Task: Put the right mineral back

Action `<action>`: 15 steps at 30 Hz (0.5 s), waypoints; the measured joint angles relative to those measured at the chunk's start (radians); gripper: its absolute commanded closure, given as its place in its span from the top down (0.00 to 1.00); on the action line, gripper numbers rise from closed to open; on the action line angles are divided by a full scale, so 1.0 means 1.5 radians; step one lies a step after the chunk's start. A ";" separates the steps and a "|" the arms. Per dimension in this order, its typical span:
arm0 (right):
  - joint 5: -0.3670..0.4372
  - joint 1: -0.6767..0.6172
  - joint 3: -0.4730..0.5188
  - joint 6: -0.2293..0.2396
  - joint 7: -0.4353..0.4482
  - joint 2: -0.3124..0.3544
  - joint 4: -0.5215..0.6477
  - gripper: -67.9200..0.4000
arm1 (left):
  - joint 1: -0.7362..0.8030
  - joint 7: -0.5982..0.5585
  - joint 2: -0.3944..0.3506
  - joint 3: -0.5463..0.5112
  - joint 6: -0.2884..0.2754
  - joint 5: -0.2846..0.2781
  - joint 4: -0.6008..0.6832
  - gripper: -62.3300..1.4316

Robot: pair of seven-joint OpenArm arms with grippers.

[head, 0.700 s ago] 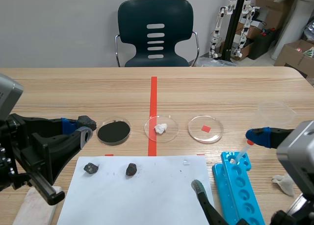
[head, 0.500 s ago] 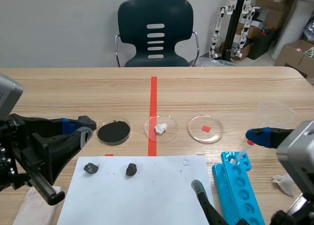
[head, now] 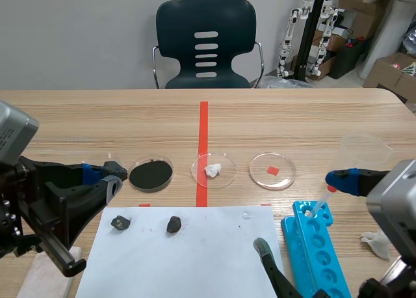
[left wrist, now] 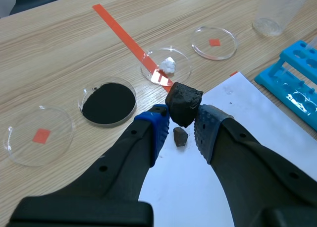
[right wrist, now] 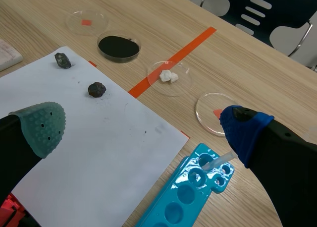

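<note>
two minerals (head: 174, 224) on paper (head: 195, 262), dishes (head: 151, 174) behind, rack (head: 320, 249) right

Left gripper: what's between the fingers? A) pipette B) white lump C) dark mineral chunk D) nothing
C: the left wrist view shows the left gripper shut on a dark mineral chunk, pinched between its two pads.

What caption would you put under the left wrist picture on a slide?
Left gripper shut on a dark mineral, with white paper and black powder nearby.
</note>
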 measured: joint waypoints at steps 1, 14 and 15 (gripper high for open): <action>0.000 0.000 0.000 0.000 0.000 0.000 0.000 1.00 | 0.000 0.000 -0.005 0.000 -0.006 0.000 0.000 0.20; 0.000 0.000 0.000 0.000 0.000 0.000 0.000 1.00 | -0.103 0.064 -0.098 0.088 -0.068 -0.090 0.000 0.20; 0.000 0.000 0.000 0.000 0.000 0.000 0.000 1.00 | -0.119 0.077 -0.098 0.105 -0.063 -0.090 0.000 0.20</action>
